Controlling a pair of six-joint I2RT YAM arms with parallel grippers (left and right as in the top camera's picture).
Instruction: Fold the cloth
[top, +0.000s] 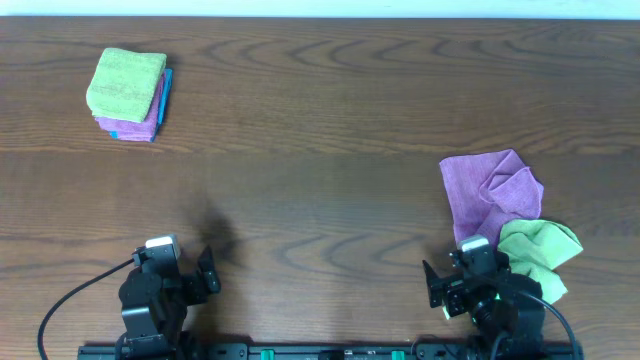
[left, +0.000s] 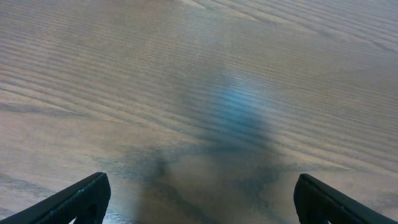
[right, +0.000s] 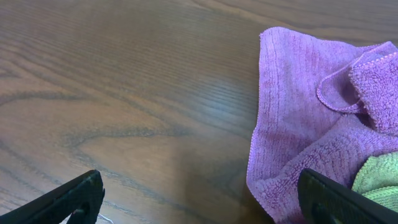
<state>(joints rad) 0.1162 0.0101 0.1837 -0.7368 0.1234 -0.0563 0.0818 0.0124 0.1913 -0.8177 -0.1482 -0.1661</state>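
Note:
A crumpled purple cloth (top: 487, 188) lies unfolded at the right of the wooden table, with a crumpled green cloth (top: 538, 248) overlapping its near edge. In the right wrist view the purple cloth (right: 311, 118) fills the right side and a bit of the green cloth (right: 379, 177) shows at the lower right. My right gripper (right: 199, 199) is open and empty, just in front of the purple cloth's near corner, above bare wood. My left gripper (left: 199, 199) is open and empty over bare table at the front left.
A stack of folded cloths (top: 128, 95), green on top of purple and blue, sits at the back left. Both arms (top: 160, 295) (top: 485, 295) rest at the front edge. The table's back edge runs along the top.

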